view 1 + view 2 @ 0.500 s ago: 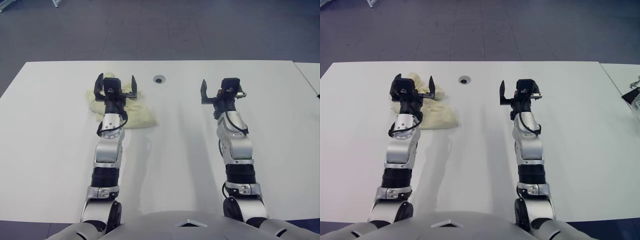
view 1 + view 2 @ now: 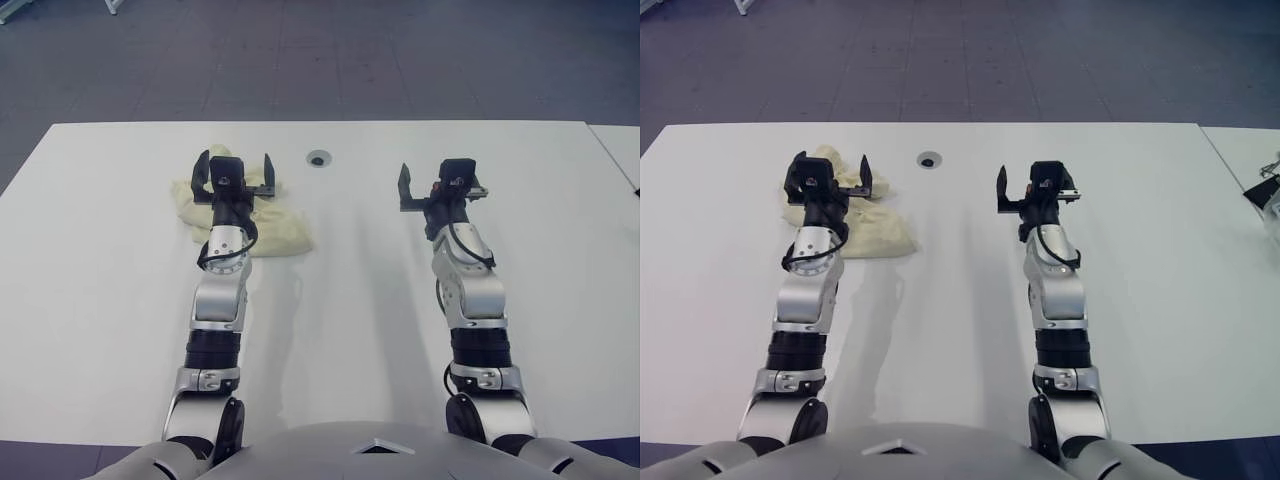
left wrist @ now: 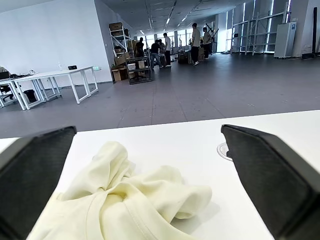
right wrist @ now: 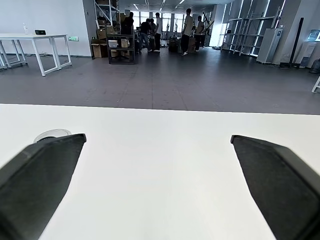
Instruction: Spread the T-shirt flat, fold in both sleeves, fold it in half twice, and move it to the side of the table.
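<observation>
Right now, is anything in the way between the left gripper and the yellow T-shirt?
No, nothing visible is in the way. The left gripper is open above the crumpled T-shirt, which lies on the white table. The cloth sits well below its jaws.

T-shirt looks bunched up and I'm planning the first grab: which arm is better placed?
Left, likely. The left gripper is open directly over the crumpled T-shirt; the right gripper is open over the table, well apart from it.
</observation>
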You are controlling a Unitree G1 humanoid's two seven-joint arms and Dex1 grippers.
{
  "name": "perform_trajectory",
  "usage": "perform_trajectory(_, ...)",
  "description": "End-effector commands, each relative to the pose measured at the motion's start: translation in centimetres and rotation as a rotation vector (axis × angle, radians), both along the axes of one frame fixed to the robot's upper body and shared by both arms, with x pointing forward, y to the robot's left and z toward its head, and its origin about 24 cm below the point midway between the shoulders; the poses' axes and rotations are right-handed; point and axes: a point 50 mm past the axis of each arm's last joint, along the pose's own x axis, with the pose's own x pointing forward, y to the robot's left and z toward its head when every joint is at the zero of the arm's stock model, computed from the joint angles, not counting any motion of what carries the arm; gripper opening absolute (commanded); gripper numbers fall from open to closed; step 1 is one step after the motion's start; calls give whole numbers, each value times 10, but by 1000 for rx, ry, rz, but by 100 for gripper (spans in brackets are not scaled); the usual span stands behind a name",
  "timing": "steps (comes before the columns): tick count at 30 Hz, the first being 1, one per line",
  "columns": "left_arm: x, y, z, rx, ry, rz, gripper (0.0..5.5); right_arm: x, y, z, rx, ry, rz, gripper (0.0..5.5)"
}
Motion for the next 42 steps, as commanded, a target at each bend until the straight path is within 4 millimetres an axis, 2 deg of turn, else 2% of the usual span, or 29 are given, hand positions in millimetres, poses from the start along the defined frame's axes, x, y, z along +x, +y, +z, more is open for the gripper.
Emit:
perform_trajectory(1,1,-2,2,5,-8,-17,460,0,4,0,3,-1,19,478)
perform_trajectory(11,-1,-2,0,0,-11,-25,289,-1,4,0,-11,-6,14,313)
perform_trajectory(12,-1,-2,0,0,-11,-21,268,-1,4,0,-15,-7,13,331)
perform_trajectory(13,-1,-1,0,1,-9,-16,295,-1,3,0,-17,-7,8,334)
perform_trajectory(14,-1,-1,-1,1,-8,-13,295,0,3,0,-17,-7,6,351)
perform_trajectory(15,0,-1,0,-2,-9,-23,311,0,2,0,-19,-14,-2,330)
perform_trajectory(16,0,-2,1,0,-14,-37,289,0,3,0,-20,-16,3,330)
perform_trajectory(19,1,-1,2,0,-17,-31,249,0,3,0,-24,-13,-3,280)
perform_trajectory(20,1,0,1,-2,-12,-21,235,0,3,0,-24,-12,-4,305)
perform_trajectory(21,1,0,0,-3,-9,-20,217,0,3,0,-22,-16,6,274)
perform_trajectory(23,0,-2,-1,-1,-9,-27,181,-1,4,1,-25,-19,14,251)
perform_trajectory(24,0,-2,-1,-2,-10,-26,209,0,4,1,-32,-19,15,243)
perform_trajectory(25,-1,-3,-1,-2,-15,-29,208,0,4,1,-31,-18,20,262)
perform_trajectory(26,-1,-4,-1,-3,-17,-41,187,0,4,1,-30,-22,29,227)
perform_trajectory(28,-2,-3,1,18,-30,-16,165,1,4,3,-50,-33,26,208)
perform_trajectory(34,1,0,0,10,-24,1,243,2,1,2,-51,-29,5,285)
perform_trajectory(36,1,0,0,10,-24,2,281,2,2,3,-45,-40,7,261)
perform_trajectory(41,1,1,1,-4,-24,4,210,3,4,4,-50,-38,17,186)
perform_trajectory(42,1,1,1,-4,-23,4,190,2,4,4,-53,-36,14,203)
